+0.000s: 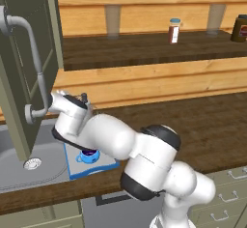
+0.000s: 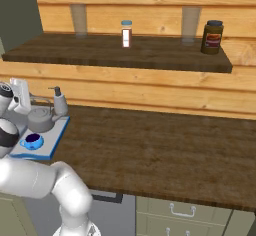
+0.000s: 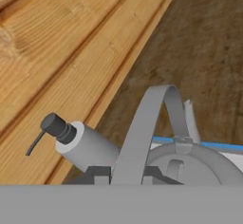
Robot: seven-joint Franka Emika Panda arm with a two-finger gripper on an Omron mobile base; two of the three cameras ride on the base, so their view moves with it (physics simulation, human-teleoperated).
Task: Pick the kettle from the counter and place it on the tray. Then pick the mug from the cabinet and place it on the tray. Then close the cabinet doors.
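Sitting on the tray point(image 2: 54, 141), the kettle point(image 2: 40, 120) has the blue mug point(image 2: 33, 141) just in front of it, both on the bench point(image 2: 165, 145) beside the sink point(image 1: 19, 166). A soap bottle point(image 2: 60, 103) stands just behind the kettle. The hand point(image 2: 20, 97) hangs by the kettle's arched handle point(image 3: 147, 128); whether it is wide or narrow I cannot tell. One cabinet door point(image 1: 24, 63) stands open at left.

Both base views look forward and down, sharing the tray point(image 1: 72, 166) point(image 2: 56, 135) — the hand view hangs close over the kettle point(image 3: 190, 163).
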